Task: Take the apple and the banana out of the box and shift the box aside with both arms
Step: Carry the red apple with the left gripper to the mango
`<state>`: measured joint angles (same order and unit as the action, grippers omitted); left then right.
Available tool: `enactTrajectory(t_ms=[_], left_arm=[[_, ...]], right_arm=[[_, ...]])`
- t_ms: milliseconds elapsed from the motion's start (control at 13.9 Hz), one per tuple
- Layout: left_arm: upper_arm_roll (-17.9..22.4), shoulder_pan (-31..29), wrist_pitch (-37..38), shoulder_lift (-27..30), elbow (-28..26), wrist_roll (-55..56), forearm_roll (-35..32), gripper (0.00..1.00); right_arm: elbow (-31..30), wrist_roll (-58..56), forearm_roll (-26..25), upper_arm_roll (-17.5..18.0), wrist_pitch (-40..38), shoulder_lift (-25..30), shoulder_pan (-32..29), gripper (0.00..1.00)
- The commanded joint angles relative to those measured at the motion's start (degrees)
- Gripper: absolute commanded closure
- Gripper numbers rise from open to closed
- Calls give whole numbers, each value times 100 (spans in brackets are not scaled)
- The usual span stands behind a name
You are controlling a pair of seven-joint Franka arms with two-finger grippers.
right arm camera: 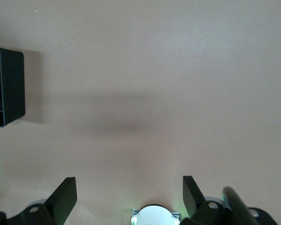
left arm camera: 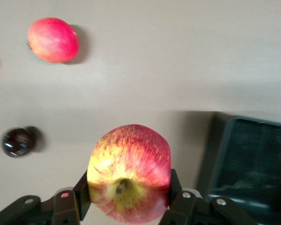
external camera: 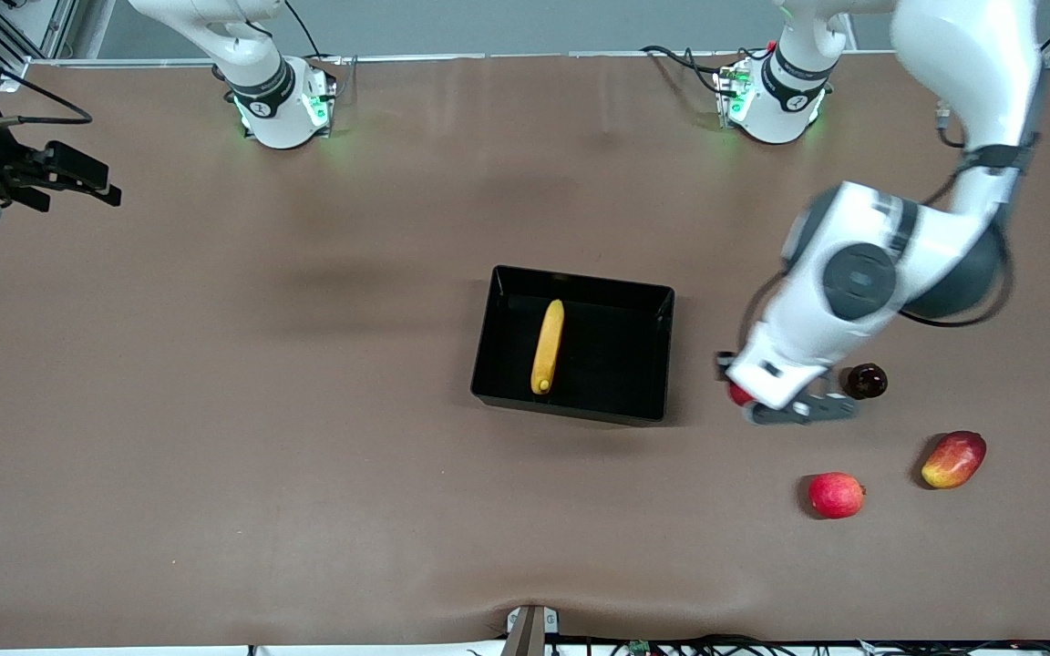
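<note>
the left tool [left arm camera: 126, 201] is clamped on the apple [left arm camera: 129, 180], up over bare surface [external camera: 306, 474] between the box [external camera: 662, 314] and a dark round fruit [external camera: 866, 381]. set the apple down gently on open surface, clear of the pink-red fruit [external camera: 836, 495] and mango [external camera: 953, 459], so it doesn't roll. the banana [external camera: 548, 346] lies in the box. the right tool [right arm camera: 129, 197] waits spread wide and empty near the surface's edge at the right arm's end.
</note>
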<state>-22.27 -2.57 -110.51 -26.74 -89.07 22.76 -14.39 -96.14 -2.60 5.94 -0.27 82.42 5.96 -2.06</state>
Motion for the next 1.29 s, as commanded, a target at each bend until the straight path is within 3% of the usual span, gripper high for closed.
enactTrajectory(t_ms=[0, 432, 647, 1079, 1151, 1223], left_arm=[[-32, -480, 56, -120, -31, -963, -151, 100], [-23, -1622, -812, -788, 21, -2450, -1204, 100], [-14, -1975, -1383, -1183, 48, -3031, -1242, 100], [196, -2143, -2431, -1869, 144, -3094, -1224, 100], [197, -2143, -2431, -1931, 240, -3103, -1224, 93], [197, -2143, -2431, -1940, 285, -3111, -1215, 22]], right_arm=[[7, 14, 101, 19, -15, 63, -49, 0], [156, -39, 92, 19, 3, -68, -31, 0], [350, -48, 92, 19, -24, -236, -22, 0], [412, -268, 75, 19, -24, -332, 4, 0], [412, -268, 74, 19, -24, -332, 4, 0], [403, -268, 74, 19, -24, -332, 4, 0]])
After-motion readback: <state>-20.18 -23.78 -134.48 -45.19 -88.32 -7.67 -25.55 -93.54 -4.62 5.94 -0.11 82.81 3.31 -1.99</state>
